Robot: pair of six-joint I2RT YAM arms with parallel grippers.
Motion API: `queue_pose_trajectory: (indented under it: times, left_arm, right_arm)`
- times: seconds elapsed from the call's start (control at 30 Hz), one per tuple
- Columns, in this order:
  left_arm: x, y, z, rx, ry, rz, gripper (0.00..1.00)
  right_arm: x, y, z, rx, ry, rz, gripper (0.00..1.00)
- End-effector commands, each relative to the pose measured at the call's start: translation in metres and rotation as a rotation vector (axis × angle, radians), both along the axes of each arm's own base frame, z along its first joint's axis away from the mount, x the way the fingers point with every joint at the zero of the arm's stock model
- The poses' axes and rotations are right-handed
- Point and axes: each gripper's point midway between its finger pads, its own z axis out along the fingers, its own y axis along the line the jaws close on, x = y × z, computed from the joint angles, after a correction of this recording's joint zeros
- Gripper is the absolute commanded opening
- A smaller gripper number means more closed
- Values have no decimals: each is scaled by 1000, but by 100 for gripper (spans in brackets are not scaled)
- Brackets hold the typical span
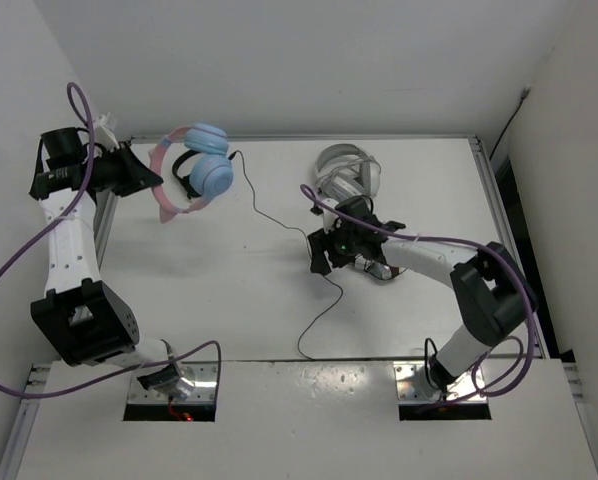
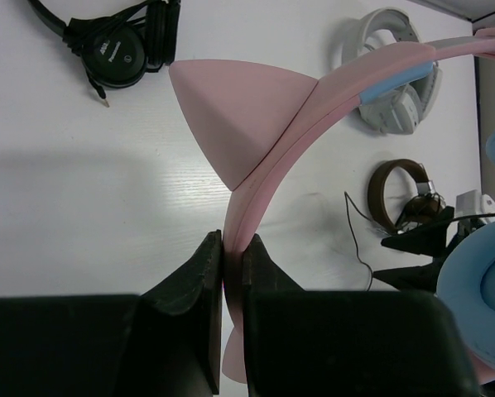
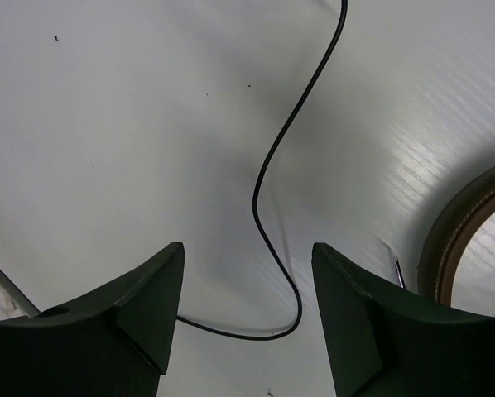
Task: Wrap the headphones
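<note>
On the far left, I am holding the headphones with the left gripper, its jaws pinching the pink headband. The black cable is trailing loose over the table toward the near side, so I judge the wrapping is all still to do. On the right, the right gripper is hovering spread above that cable, gripping nothing.

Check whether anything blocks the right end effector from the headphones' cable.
Nothing visible does. The open right end effector hangs over the black cable, with only bare table between; the brown headband lies off to one side.
</note>
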Motion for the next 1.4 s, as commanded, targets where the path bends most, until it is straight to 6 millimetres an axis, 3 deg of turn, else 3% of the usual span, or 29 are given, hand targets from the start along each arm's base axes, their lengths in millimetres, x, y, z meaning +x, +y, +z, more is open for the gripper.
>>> queue_pose_trajectory:
  times: [0.0, 0.03, 0.27, 0.57, 0.77, 0.9, 1.07, 1.13, 1.2, 1.37]
  left_arm:
    - [0, -9, 36, -69, -97, -46, 0]
    - [0, -10, 40, -81, -101, -47, 0]
    - [4, -9, 53, -107, -124, -59, 0]
    - [1, -14, 68, -138, -151, -86, 0]
    - [0, -17, 70, -165, -146, -94, 0]
    - [0, -20, 65, -187, -134, -112, 0]
    - [-3, -21, 53, -275, -85, -128, 0]
    - [-3, -21, 53, -275, -84, -128, 0]
    - [-3, -18, 49, -280, -78, -118, 0]
    - [-5, -20, 44, -303, -58, -119, 0]
  right_arm:
    - [8, 11, -1, 15, -34, 7, 63]
    - [6, 7, -12, -12, -10, 0, 63]
    - [14, 5, -14, -29, -12, -21, 61]
    - [22, 13, -26, -64, 4, -28, 60]
    - [30, 29, -21, -33, -38, -10, 56]
    - [33, 31, -25, -33, -38, -10, 40]
    - [37, 39, -22, -18, -69, 7, 37]
    - [36, 40, -21, -11, -64, 14, 13]
    - [33, 43, -21, -11, -64, 23, 1]
    - [32, 44, -18, -5, -105, 38, 0]
